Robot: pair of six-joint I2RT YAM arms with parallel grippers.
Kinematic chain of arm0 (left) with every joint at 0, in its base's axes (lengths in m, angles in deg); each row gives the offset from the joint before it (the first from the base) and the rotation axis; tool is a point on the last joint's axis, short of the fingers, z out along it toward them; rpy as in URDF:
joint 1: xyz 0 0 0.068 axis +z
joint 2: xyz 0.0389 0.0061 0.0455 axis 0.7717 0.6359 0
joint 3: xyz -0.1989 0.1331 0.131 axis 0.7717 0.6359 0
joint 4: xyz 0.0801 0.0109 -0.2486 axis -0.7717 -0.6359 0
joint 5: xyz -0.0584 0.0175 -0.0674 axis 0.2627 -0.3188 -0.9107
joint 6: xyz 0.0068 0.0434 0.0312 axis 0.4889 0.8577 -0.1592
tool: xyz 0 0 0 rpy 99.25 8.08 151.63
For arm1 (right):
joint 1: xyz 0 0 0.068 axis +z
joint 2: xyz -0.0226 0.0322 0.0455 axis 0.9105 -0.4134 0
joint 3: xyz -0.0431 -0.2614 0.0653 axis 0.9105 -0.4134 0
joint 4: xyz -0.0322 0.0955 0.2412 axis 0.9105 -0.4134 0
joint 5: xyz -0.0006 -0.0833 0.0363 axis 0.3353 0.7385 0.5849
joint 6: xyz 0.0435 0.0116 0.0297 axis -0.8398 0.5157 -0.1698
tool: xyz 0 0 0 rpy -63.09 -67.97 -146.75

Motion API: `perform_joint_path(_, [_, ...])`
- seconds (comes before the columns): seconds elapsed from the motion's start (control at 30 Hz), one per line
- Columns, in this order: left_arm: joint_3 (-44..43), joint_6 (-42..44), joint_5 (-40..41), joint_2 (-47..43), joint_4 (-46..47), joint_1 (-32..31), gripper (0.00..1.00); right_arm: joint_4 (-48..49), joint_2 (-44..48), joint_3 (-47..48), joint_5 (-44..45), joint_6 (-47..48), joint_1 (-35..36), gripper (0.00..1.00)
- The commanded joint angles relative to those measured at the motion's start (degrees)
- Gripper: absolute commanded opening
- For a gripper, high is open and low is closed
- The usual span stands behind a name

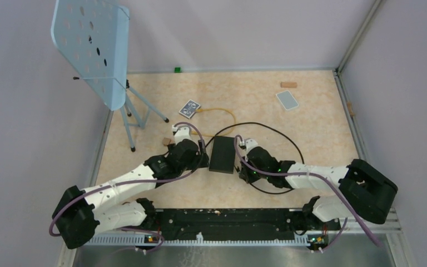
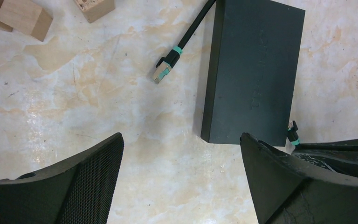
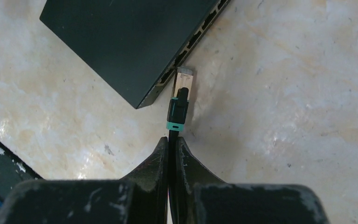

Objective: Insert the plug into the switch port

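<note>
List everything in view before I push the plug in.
switch: one, matte black, centre.
plug: one, clear tip, teal-banded boot, beside the switch's port edge, not inserted.
loose plug: one, same kind, left of switch.
black cable: one, trailing from loose plug.
yellow cable: one, behind switch.
playing card: one, dark patterned, far left-centre.
rounded card: one, grey-blue, far right.
wooden blocks: at least three, pale, left of switch.
cube: one, green, back wall.
stand: one, light blue, far left.
left gripper: open, black, beside switch.
right gripper: shut, black, pinching black cable behind plug.
</note>
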Motion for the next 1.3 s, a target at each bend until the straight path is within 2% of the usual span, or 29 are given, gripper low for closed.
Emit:
perform_joint_path(0.0, [1.0, 1.0, -0.5, -1.7, 0.8, 0.7, 0.99, 7.0, -3.7, 5.0, 0.0, 0.8, 1.9, 0.0])
perform_joint_path(0.17, [0.2, 3.0, -0.6, -1.5, 0.6, 1.5, 0.99, 6.8, -4.6, 6.2, -0.2, 2.7, 3.9, 0.0])
perform_joint_path(0.4, [-1.9, 9.0, -3.0, 0.1, 2.4, 5.4, 0.99, 4.9, 0.1, 2.5, 3.0, 5.1, 4.2, 0.0])
perform_joint_path(0.5, [-3.6, 13.2, -6.7, 1.7, 4.2, 8.8, 0.99, 3.8, 2.1, 1.0, 4.9, 6.7, 4.2, 0.0])
perform_joint_path(0.67, [-4.5, 18.0, -17.4, 4.5, 10.3, 14.2, 0.99, 4.0, 3.7, -0.8, 6.6, 10.0, 4.2, 0.0])
perform_joint_path(0.97, [-4.4, 22.7, -25.8, 9.7, 16.9, 14.8, 0.99, 8.9, 3.2, -3.4, 8.2, 14.8, 5.9, 0.0])
perform_joint_path(1.27, [-1.2, 21.1, -29.7, 14.1, 23.5, 15.7, 0.94, 16.1, 3.8, -6.5, 11.0, 18.8, 7.6, 0.0])
